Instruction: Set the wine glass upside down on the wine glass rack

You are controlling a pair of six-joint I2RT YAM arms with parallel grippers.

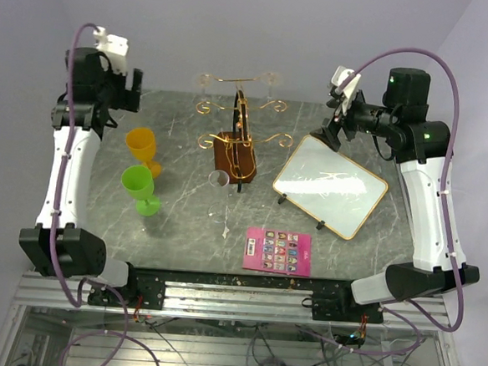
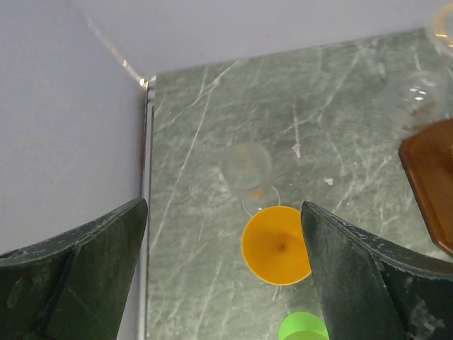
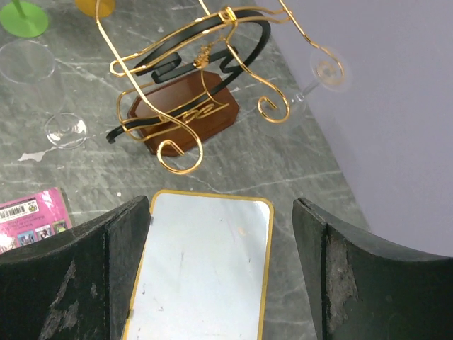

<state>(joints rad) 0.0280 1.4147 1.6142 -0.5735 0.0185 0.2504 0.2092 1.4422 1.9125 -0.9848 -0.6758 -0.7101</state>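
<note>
- Left gripper (image 2: pixel 223 209) is hovering raised, well left of the thin gold wire wine glass rack on its dark brown wooden block (image 1: pixel 237 145). Fingers are spread wide, carrying nothing.
- Right gripper (image 3: pixel 221 205) is hovering right of the rack, fingers apart and empty, above a gold-framed glossy white board (image 1: pixel 329 187).
- One clear hung glass (image 1: pixel 205 81) and a second hung glass (image 1: pixel 268 80) are dangling foot-up from the rack's far upper scrolls.
- Clear stemmed wine glass (image 1: pixel 219 179) is standing on the grey marbled desk (image 1: pixel 191 221), just beside the near-left corner of the rack's block. It looks upright: long axis vertical, rim up.
- From the right gripper it is sitting near-left, past the rack's block. Neither arm is clearly nearer.
- Another clear glass (image 2: pixel 245 166) is standing left of the rack, under the left gripper and just behind an orange plastic goblet (image 2: pixel 276 244).
- Cannot tell which glass is going next; either likely needs flipping.
- Glass is thin, smooth and probably slippery; the wire scrolls are looking slim and springy.
</note>
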